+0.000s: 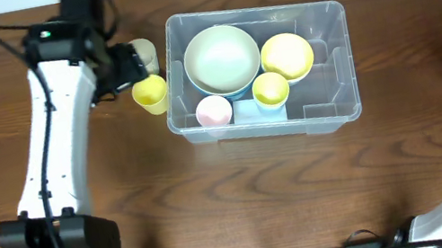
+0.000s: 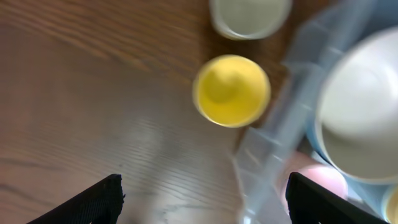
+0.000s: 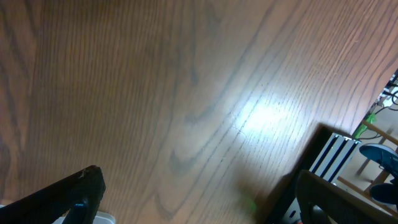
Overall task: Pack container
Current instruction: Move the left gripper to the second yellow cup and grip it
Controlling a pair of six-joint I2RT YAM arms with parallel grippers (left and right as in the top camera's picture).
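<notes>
Brown wood table (image 1: 242, 193), clear container (image 1: 342, 75) sits mid-right on it with bowls (image 1: 221, 58) and cups (image 1: 213, 111) inside. Left gripper (image 2: 204, 194) hangs over a yellow cup (image 2: 231, 90) just outside the container, fingers spread. Right gripper (image 3: 199, 183) spread too, over bare wood.

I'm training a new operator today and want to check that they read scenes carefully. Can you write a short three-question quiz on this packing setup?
1. True or false: the yellow cup near the left gripper is already inside the container.
2. Multiple choice: how many cups stand on the table outside the container? A) one B) two C) four
3. Fill in: the biggest thing inside the container is a pale ___.

Key
1. False; it stands on the table beside the container.
2. B; the yellow cup and a pale cup.
3. bowl
</notes>
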